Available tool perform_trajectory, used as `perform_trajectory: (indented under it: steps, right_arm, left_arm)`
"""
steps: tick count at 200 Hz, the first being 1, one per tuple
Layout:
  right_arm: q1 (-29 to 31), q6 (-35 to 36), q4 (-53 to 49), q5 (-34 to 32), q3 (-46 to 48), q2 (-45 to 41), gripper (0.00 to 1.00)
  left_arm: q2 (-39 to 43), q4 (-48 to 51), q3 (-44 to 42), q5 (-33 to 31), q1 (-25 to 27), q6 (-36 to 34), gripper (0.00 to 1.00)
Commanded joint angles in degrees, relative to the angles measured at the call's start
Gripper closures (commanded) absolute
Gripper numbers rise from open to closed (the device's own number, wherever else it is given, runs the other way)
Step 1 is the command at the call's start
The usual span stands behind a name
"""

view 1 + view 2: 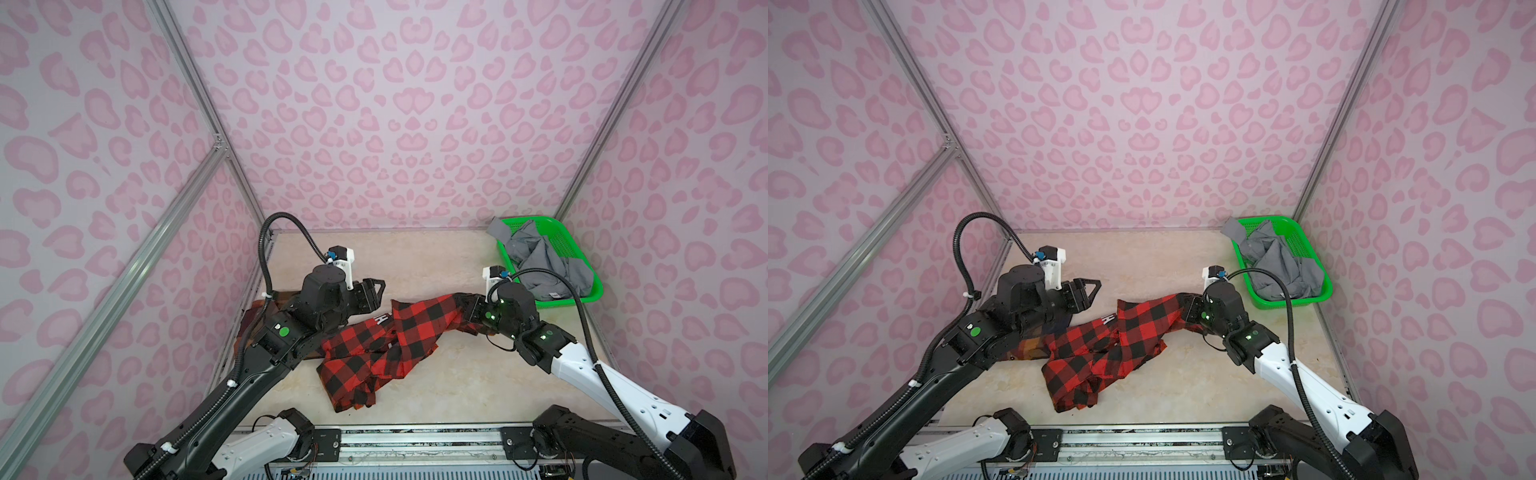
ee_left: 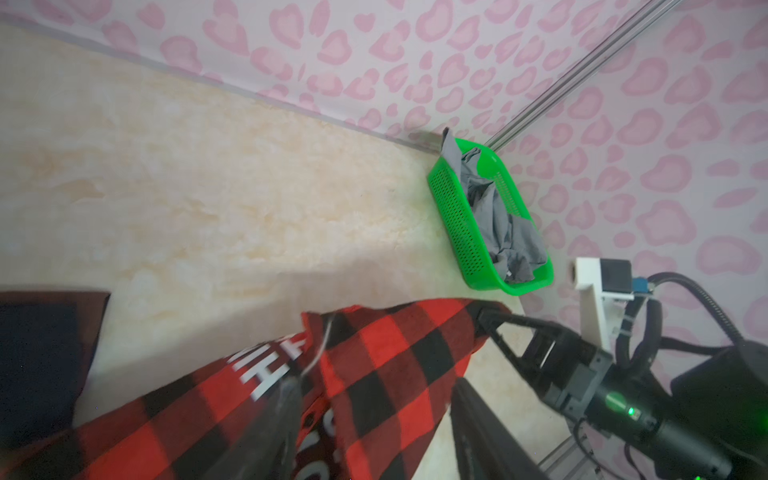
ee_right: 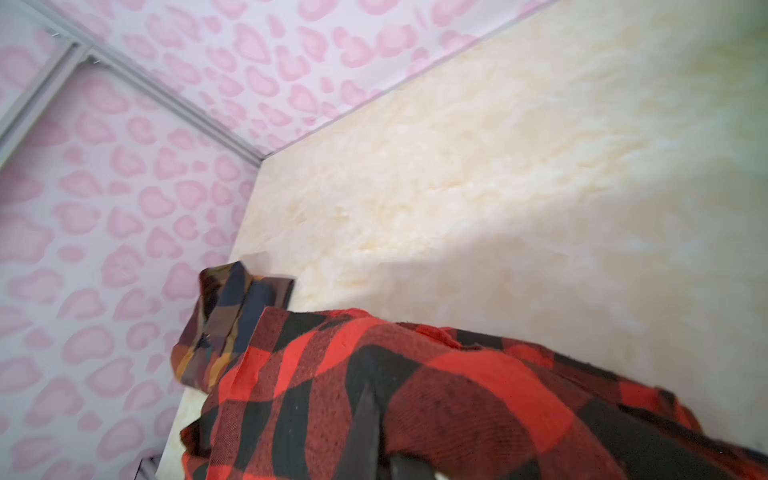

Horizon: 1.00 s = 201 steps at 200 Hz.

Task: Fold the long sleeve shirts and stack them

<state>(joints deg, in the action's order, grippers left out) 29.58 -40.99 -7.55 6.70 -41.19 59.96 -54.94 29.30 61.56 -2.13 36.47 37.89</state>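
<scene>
I see the table [image 1: 457, 386] carrying all three shirts. The red-and-black flannel [image 1: 374, 349] lies crumpled at centre, with one corner drawn up toward the right. The plaid shirt [image 1: 1025, 349] lies at the left edge, partly hidden by the left arm. The grey shirt [image 1: 544, 257] sits bunched in the green basket [image 1: 557, 302] at the far right corner. The right gripper [image 1: 465, 305] is clamped on the flannel's raised corner. The left gripper [image 1: 374, 289] hovers above the flannel, jaws apart.

Red-and-black flannel [image 2: 374, 365] label [image 2: 257, 374]: white "H" readable, rest hidden.
</scene>
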Motion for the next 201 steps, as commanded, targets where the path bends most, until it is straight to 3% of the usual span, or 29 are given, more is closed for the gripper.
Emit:
perform_trajectory:
  steps: [1,26,52,64,94,121,161,179,201]
  right_arm:
    - [-2.53,0.27,-10.11,-4.75,-0.03,-0.43,0.6]
    - [-1.52,-0.15,-15.28,-7.1,-1.65,-2.18,0.46]
    - [6.5,-2.93,-18.78,-11.4,-3.41,-5.36,0.4]
    - [12.92,-5.85,-16.42,-11.89,-2.18,-6.11,0.35]
    - [25.46,-12.64,-10.55,-13.11,0.23,-0.42,0.33]
    - [29.93,-15.72,-3.73,-10.88,2.42,6.25,0.33]
    - [32.98,-17.1,3.03,-10.98,3.17,13.16,0.36]
    - [33.86,-16.77,6.94,-11.17,3.1,16.57,0.42]
    - [33.96,-16.58,7.69,-11.52,2.31,19.75,0.64]
  left_arm:
    - [5.21,2.92,-4.21,-2.26,-0.06,0.45,0.39]
    - [9.17,5.9,-8.52,-1.88,-0.05,2.86,0.38]
    - [12.43,7.41,-12.84,-0.03,0.07,6.42,0.38]
    - [13.71,7.87,-14.43,0.29,0.08,7.89,0.38]
    - [15.69,9.87,-16.73,-0.2,0.08,9.53,0.37]
    - [17.3,11.4,-19.16,1.1,0.16,11.35,0.37]
    - [22.09,13.27,-23.34,0.55,0.45,14.18,0.37]
    - [23.43,13.32,-25.09,0.61,0.49,14.97,0.37]
    - [23.43,13.65,-26.01,0.9,0.6,15.21,0.37]
